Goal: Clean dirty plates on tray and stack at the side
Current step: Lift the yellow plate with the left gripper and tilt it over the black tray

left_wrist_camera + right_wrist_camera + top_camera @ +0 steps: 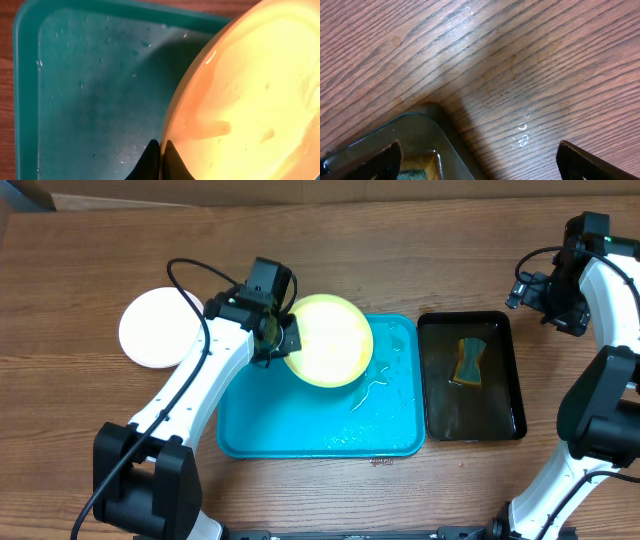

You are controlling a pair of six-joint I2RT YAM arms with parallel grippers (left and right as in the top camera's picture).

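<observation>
Brown wood-grain table [400, 240] fills the overhead view, with the tray [300, 430], turquoise and beaded with water, lying at the centre of the frame. A pale yellow plate [330, 340] overlaps the middle of the tray's top edge. The left gripper [283, 340] is clamped on the plate's left rim, its jaws closed tight against the edge. To the upper left, well apart from the tray, a white plate [160, 328] sits on the bare wood; whether it is one plate or a stack cannot be told. Just to the right of the tray lies a black tray [500, 380] with a wet sheen, and a yellow and green sponge [468, 361] rests in its upper half. The right arm [600, 330] stands at the far right edge of the frame, past the black tray. In the left wrist view the two fingertips meet at the bottom centre, pinching the yellow plate's rim. The plate fills the right half of the frame and casts a shadow on the wet tray floor at the left. In the right wrist view the right gripper [479, 147] is spread wide and holds nothing. One finger shows at each bottom corner, with wood grain and a few droplets between them, and a rounded corner of the black tray with a bit of sponge sits at the lower left.
</observation>
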